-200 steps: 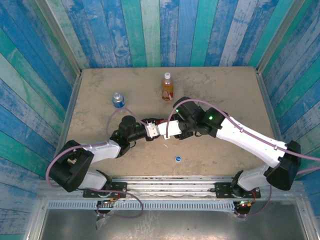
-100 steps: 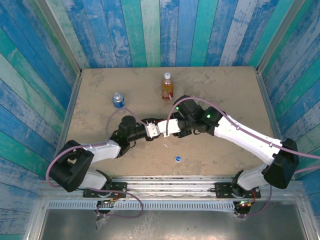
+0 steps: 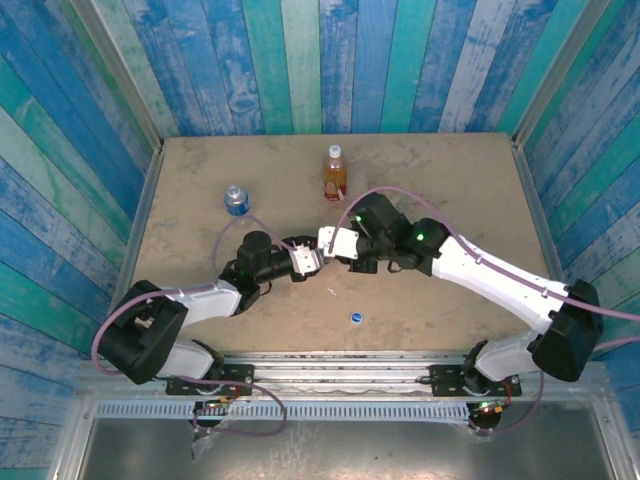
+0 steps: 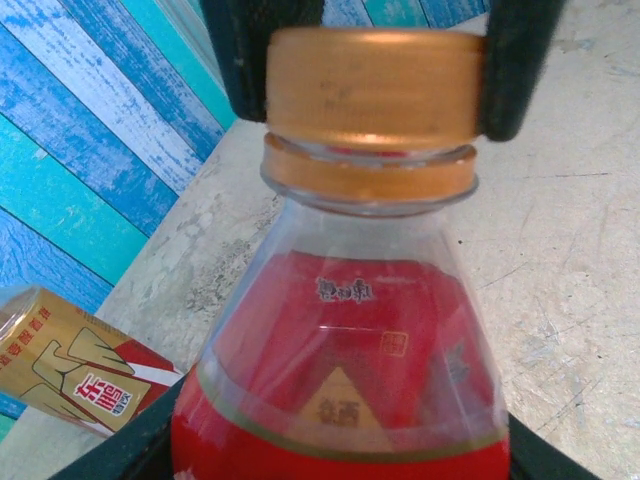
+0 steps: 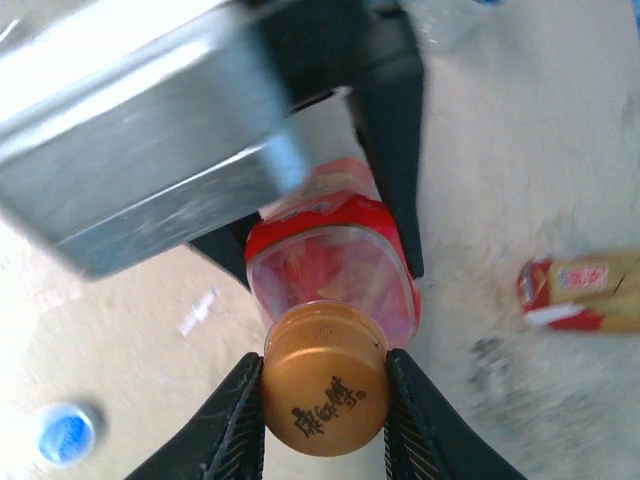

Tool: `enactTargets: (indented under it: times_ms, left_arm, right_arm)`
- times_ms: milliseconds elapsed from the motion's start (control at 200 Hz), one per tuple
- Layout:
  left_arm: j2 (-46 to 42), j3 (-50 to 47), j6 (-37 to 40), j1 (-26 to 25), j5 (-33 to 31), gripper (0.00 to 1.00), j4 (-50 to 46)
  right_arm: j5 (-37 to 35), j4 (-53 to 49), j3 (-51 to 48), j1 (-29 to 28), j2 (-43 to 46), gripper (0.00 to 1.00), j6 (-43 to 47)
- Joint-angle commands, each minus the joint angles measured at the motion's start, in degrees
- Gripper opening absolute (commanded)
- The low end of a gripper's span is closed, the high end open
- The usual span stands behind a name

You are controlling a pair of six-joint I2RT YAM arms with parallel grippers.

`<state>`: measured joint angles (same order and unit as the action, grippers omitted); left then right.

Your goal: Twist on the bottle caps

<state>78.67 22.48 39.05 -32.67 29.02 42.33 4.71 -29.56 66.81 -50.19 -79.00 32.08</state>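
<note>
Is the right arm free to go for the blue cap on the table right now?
Probably not yet: the right tool is shut on the orange cap atop the red bottle. The blue cap lies in the open close by, so it looks reachable once that tool lets go.

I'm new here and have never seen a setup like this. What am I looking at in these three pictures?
These are two robot arms bolted at the near edge of a table, each ending in a two-finger gripper. The wide picture looks down from above; the other two come from cameras on the wrists. The left gripper holds a red bottle by its body, and the right gripper clamps the orange cap on its neck. Farther back stand a tea bottle and a clear bottle; a blue cap lies near the front.
</note>
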Motion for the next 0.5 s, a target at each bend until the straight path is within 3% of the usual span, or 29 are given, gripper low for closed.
enactTargets:
  times_ms: [0,95,190,245,340,405,496]
  left_arm:
    - [-0.94,0.17,-0.22,-0.27,0.42,0.52,-2.77]
    - [-0.85,0.33,-0.2,-0.2,0.68,0.52,-2.92]
    - [-0.65,0.46,-0.33,-0.21,0.92,0.52,-2.77]
    - [-0.74,0.46,-0.39,-0.25,1.17,0.52,-2.77]
    - [-1.15,0.22,-0.4,-0.27,1.05,0.52,-2.94]
    - [-1.28,0.2,-0.37,-0.23,0.92,0.52,-3.01]
    - [-1.23,0.3,-0.16,-0.25,0.88,0.52,-3.22]
  right_arm:
    - [-0.59,13.27,-2.56,-1.21,2.71,0.07,-40.89]
    - [-5.12,10.99,-1.63,-3.4,1.91,0.05,-61.46]
    - [-5.78,5.24,0.63,-3.34,1.35,0.12,-63.03]
    - [-6.83,2.58,1.51,-2.73,1.93,0.19,-55.79]
    - [-2.68,0.66,0.35,-1.69,4.16,0.41,-34.36]
    - [2.88,-0.25,-0.98,-0.64,5.61,0.49,-18.15]
    - [4.69,-1.27,-1.55,-0.56,7.05,0.55,-3.87]
